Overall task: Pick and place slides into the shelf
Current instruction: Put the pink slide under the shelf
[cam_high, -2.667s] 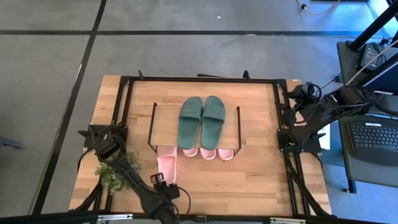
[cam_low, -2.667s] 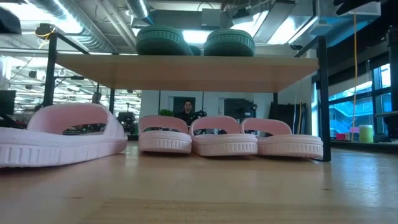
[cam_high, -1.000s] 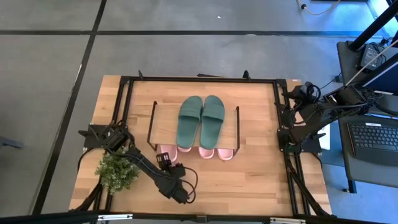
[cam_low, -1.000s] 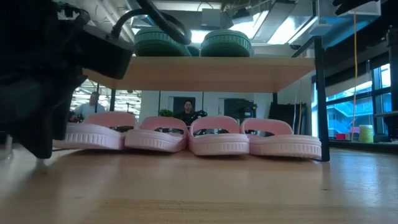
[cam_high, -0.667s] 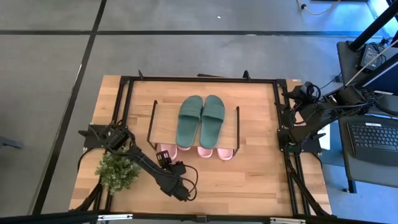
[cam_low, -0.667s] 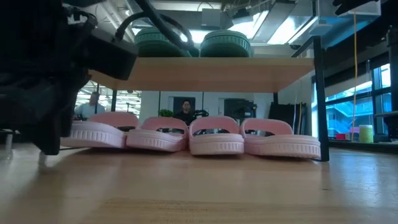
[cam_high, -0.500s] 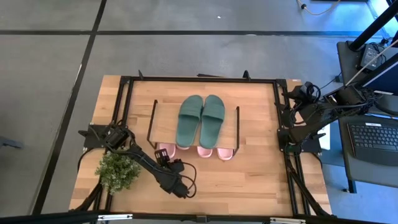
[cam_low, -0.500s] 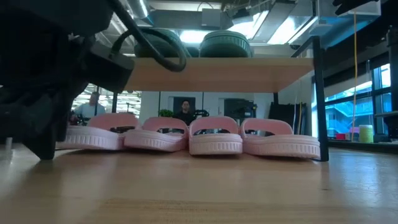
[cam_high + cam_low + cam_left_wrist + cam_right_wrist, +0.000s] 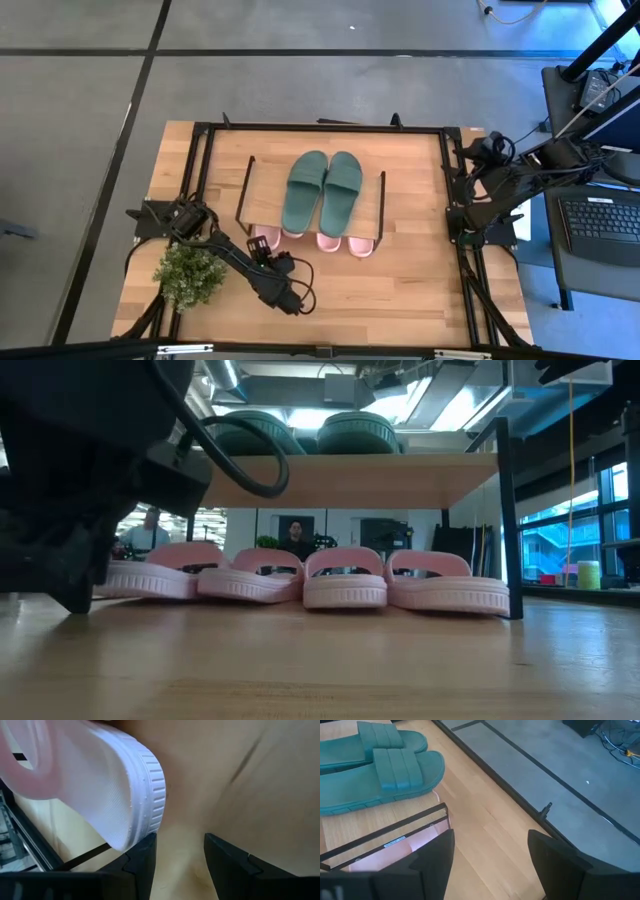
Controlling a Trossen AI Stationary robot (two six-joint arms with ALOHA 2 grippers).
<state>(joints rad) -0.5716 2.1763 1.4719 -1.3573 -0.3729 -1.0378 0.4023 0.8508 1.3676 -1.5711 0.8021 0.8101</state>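
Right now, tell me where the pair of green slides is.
In the high view the green slides lie side by side on top of the shelf, mid-table, with the pink slides lined up underneath it.

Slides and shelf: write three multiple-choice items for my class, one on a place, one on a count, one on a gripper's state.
1. Where are the green slides?
A. on top of the shelf
B. beside the plant
C. on the floor

2. How many pink slides sit under the shelf?
A. two
B. four
C. six

3. The left gripper is:
A. shut on a slide
B. open, holding nothing
C. out of view

Answers:
1 A, both lie on the plank in the high view.
2 B, the low view shows four in a row.
3 B, bare table shows between its fingers.
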